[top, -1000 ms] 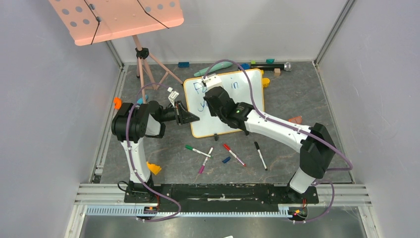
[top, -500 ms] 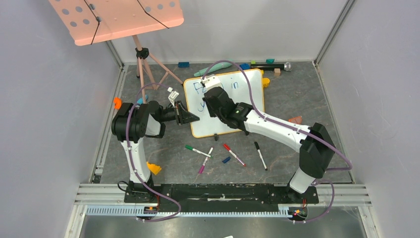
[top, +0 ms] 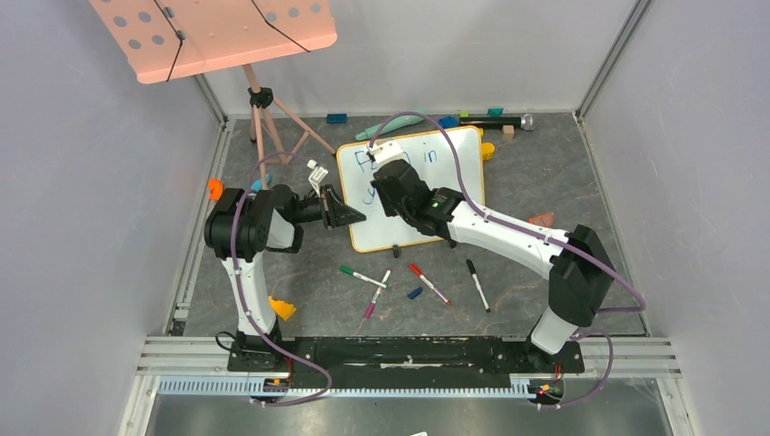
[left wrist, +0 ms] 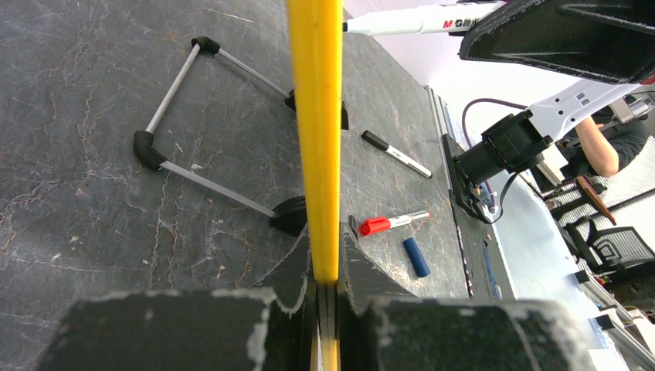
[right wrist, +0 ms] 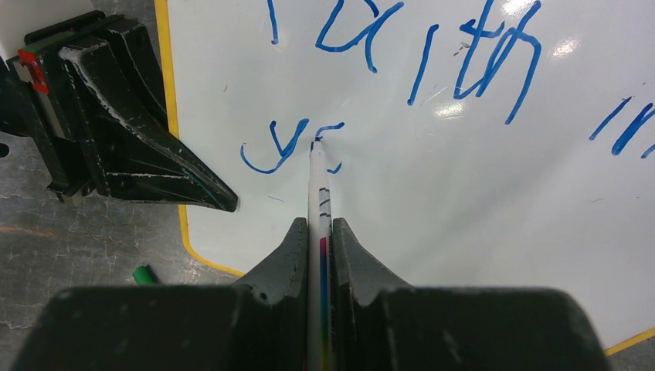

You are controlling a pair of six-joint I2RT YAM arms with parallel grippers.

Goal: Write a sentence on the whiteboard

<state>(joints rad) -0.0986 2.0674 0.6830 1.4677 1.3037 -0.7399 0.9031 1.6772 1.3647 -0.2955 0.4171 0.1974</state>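
At the middle of the counter (top: 527, 182), the left fingers (left wrist: 290, 274) clamp the whiteboard (right wrist: 463, 232) by its edge to steady it. The right fingers (right wrist: 282, 255) grip the blue marker (right wrist: 318, 201), tip on the sentence (right wrist: 423, 66).

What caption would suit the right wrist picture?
Jaws shut on a marker, tip at the whiteboard, partway through the blue sentence.

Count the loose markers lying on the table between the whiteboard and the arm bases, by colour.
green marker: 1
pink marker: 1
red marker: 1
black marker: 1
Total: 4 loose markers, plus 1 writing marker in the right gripper.
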